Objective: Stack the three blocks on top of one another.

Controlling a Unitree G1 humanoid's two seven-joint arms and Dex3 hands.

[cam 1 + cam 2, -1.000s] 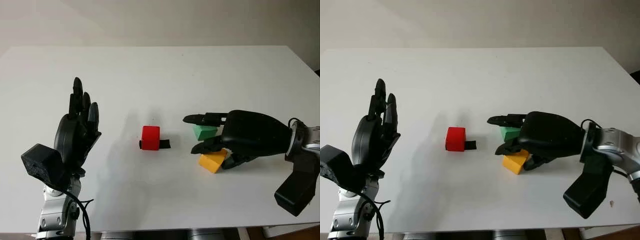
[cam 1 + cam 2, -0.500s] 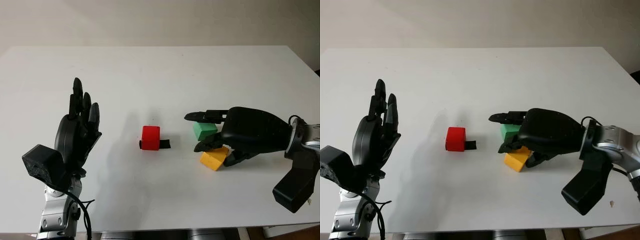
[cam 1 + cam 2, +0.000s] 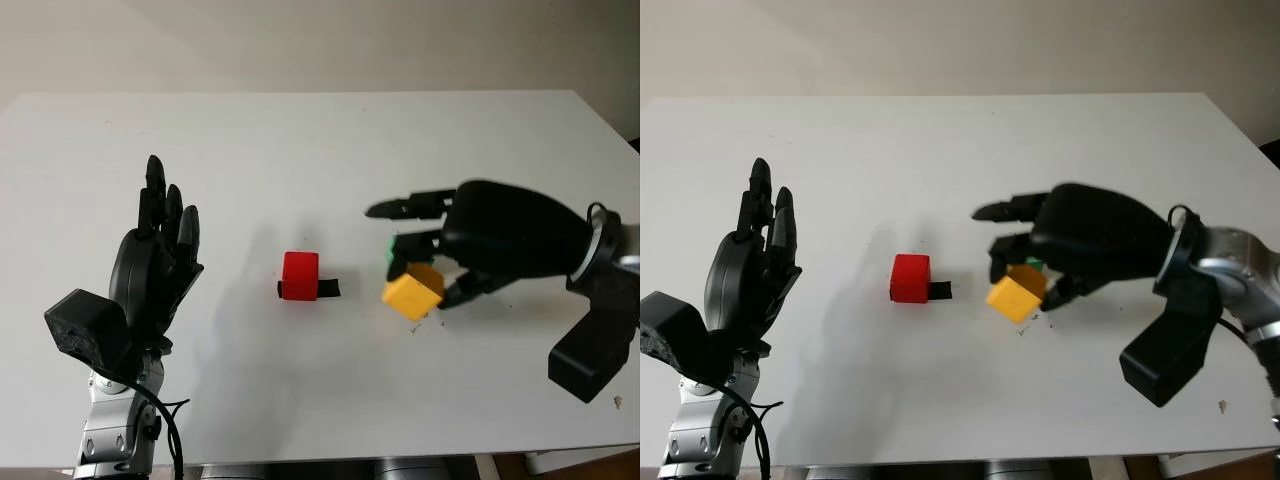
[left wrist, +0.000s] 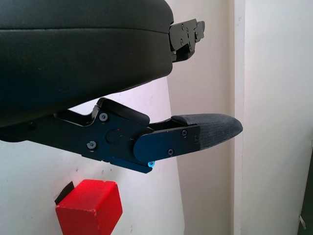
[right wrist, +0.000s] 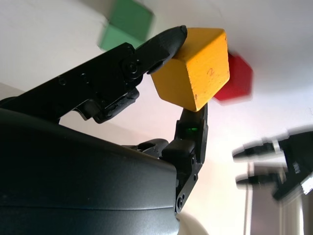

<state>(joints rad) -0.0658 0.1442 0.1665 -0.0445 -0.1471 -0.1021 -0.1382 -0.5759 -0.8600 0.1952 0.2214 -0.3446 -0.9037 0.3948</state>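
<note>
Left eye view: the desk (image 3: 300, 130) has wide bare surface toward its far and left edges. The right robot hand (image 3: 440, 262) pinches the yellow block (image 3: 412, 292), tilted, above the desk, right of the red block (image 3: 300, 276). The green block (image 5: 128, 23) sits just behind it. The left robot hand (image 3: 155, 262) is open, raised at left.

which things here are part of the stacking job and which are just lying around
Part of the job:
- yellow block, held in the right hand
- green block, on the table
- red block, on the table

Lying about:
- small black piece beside the red block
- left hand, open and idle
</note>
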